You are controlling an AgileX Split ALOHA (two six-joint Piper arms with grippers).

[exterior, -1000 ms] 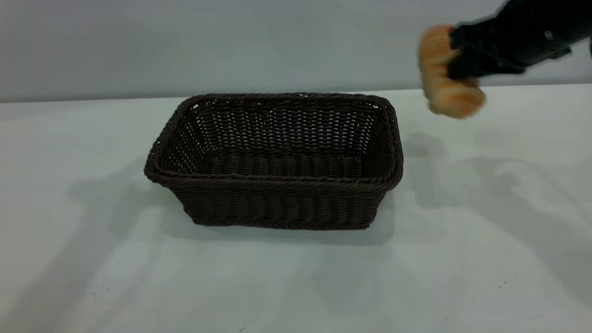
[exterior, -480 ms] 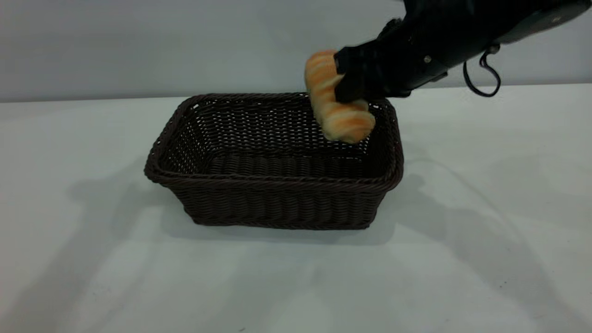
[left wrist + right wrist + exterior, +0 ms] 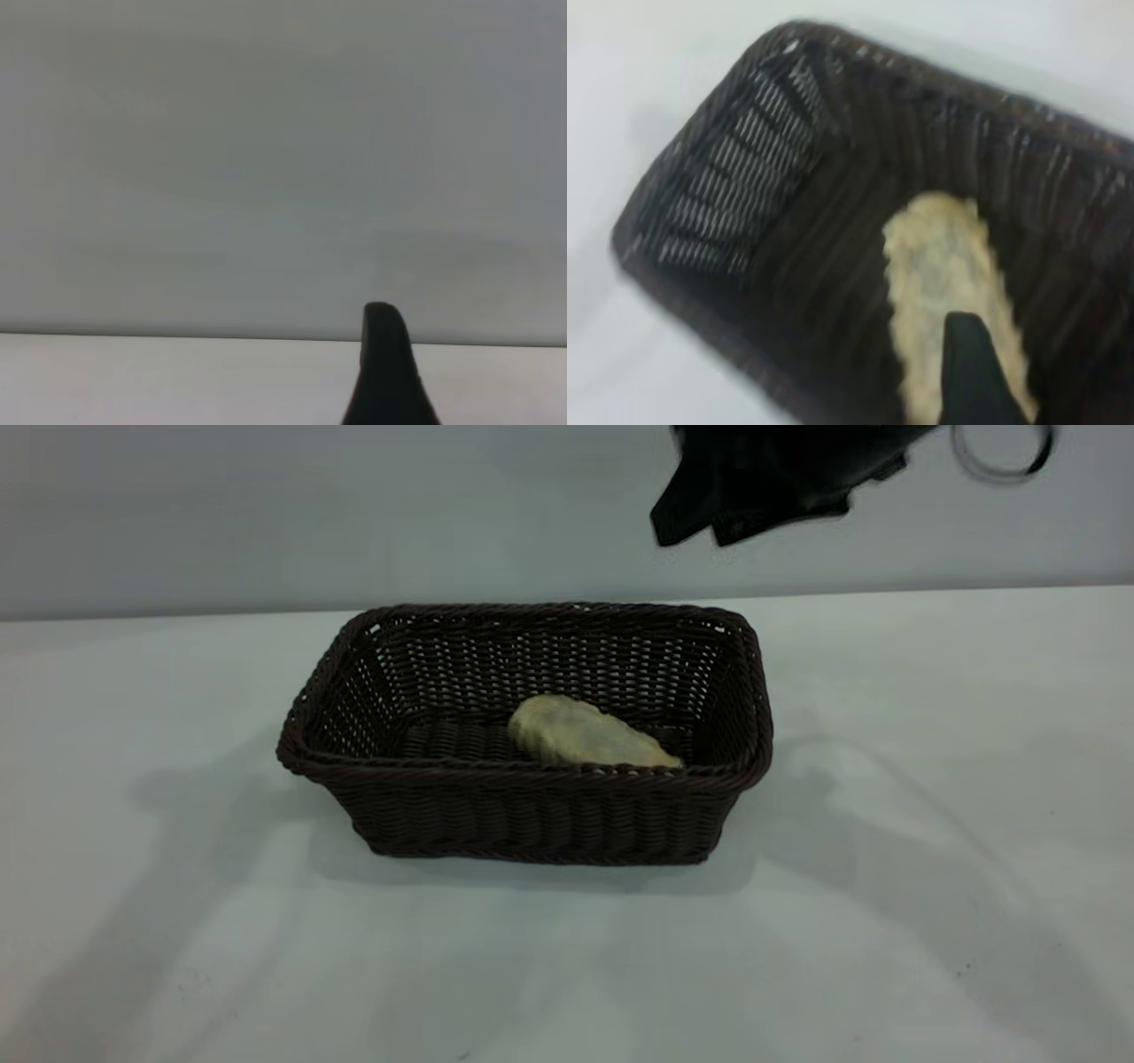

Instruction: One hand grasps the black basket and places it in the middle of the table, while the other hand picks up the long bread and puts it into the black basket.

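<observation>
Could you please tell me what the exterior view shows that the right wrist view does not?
Only the exterior view shows the right gripper hanging above the black basket's far right corner, plus the basket's whole outline on the table. Only the right wrist view shows a black fingertip in front of the long bread. Both show the bread lying pale side up inside the basket.

A plain pale grey wall [image 3: 354,514] stood behind the wide, pale grey-white desk [image 3: 930,921]. Soft, diffuse light laid faint, blurred shadows across the desk's surface, with a few tiny dark specks.
</observation>
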